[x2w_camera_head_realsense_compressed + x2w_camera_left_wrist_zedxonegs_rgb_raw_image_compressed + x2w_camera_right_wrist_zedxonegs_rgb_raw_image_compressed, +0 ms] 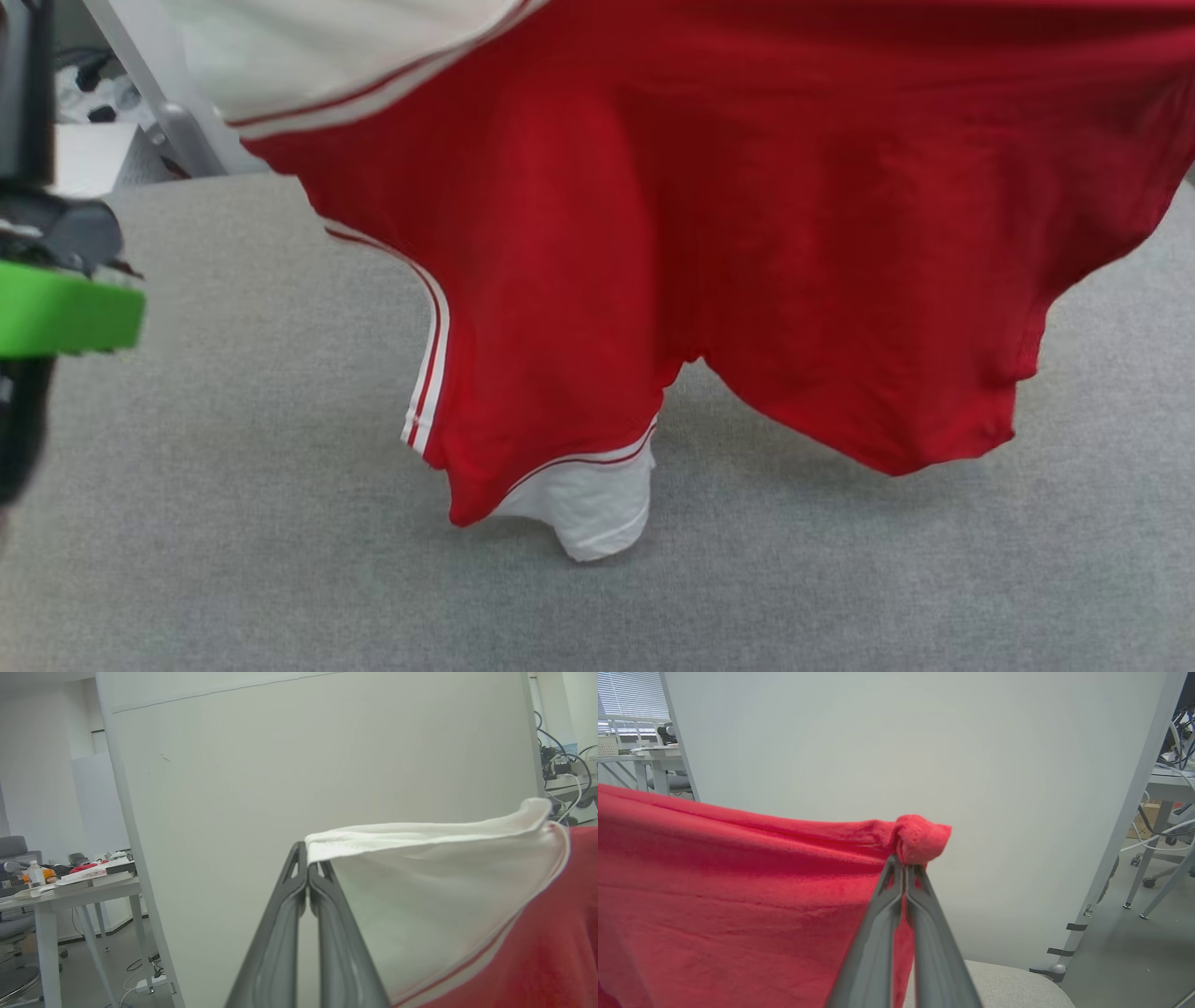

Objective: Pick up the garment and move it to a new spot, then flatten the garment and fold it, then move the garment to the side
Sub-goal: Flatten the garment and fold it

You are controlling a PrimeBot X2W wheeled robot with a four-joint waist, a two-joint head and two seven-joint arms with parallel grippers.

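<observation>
White partition point(878, 742) stands behind grey fabric surface point(233, 560).

Head view: garment point(747, 233) runs off the top edge, hiding part of the grey table point(233, 513) — a blurred black-and-green part point(65, 308) is cut by the left edge. Left wrist view: clutter point(88, 868) on the far table point(93, 887) — too small to identify.

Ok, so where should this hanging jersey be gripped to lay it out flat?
Probably by its top edge, far apart, from the outer sides: the left pincer pinches the white sleeve hem, the right pincer a bunched red corner, so the jersey hangs spread.
</observation>
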